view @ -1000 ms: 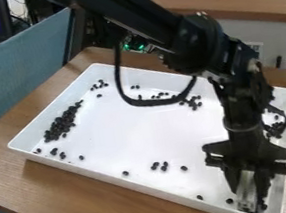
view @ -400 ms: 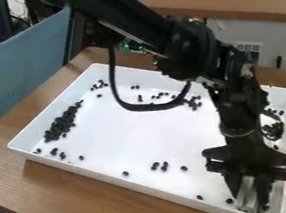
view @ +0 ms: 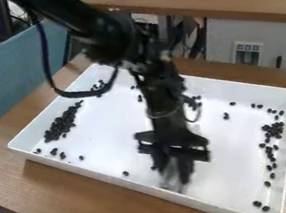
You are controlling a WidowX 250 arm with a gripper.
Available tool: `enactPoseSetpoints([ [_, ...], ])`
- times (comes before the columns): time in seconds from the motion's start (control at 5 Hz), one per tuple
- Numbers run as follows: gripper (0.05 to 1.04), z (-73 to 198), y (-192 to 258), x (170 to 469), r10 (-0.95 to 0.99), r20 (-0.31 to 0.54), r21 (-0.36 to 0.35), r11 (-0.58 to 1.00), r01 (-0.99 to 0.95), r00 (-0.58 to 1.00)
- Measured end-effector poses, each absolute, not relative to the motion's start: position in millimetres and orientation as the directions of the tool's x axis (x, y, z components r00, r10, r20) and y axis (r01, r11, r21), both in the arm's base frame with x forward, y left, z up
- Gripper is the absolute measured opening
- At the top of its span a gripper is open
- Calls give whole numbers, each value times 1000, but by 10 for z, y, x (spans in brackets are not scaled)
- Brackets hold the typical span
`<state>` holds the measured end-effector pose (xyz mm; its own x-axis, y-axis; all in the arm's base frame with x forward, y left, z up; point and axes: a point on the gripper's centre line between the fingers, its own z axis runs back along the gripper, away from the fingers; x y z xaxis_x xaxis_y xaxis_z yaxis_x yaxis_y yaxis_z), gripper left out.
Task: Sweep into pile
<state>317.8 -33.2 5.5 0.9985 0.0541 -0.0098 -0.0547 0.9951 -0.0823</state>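
Holds a pale, blurry thing (view: 169, 176) in the fingers (view: 182, 171), over the tray (view: 110, 138) on the brown surface (view: 70, 190), between bunches of beans (view: 61, 125).

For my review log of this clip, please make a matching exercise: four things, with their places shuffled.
1. White tray
2. Pincer
3. Densest group of black pieces
4. Blue panel

A. Inside, along the end at the view's left
B. At the view's left edge, beyond the table
C. On the wooden table
D. Over the near side of the white tray

Pairs: 1-C, 2-D, 3-A, 4-B
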Motion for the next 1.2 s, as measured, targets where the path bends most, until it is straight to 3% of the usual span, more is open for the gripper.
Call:
enactPoseSetpoints([
  [0.4,394,52,574,3068,29,-15,73,997,-28,999],
  [0.6,394,41,1056,3018,62,-11,110,992,-60,998],
  [1.0,394,81,1748,3021,66,-42,122,991,-60,997],
  [1.2,394,135,1631,3154,29,-9,98,995,-28,1000],
])
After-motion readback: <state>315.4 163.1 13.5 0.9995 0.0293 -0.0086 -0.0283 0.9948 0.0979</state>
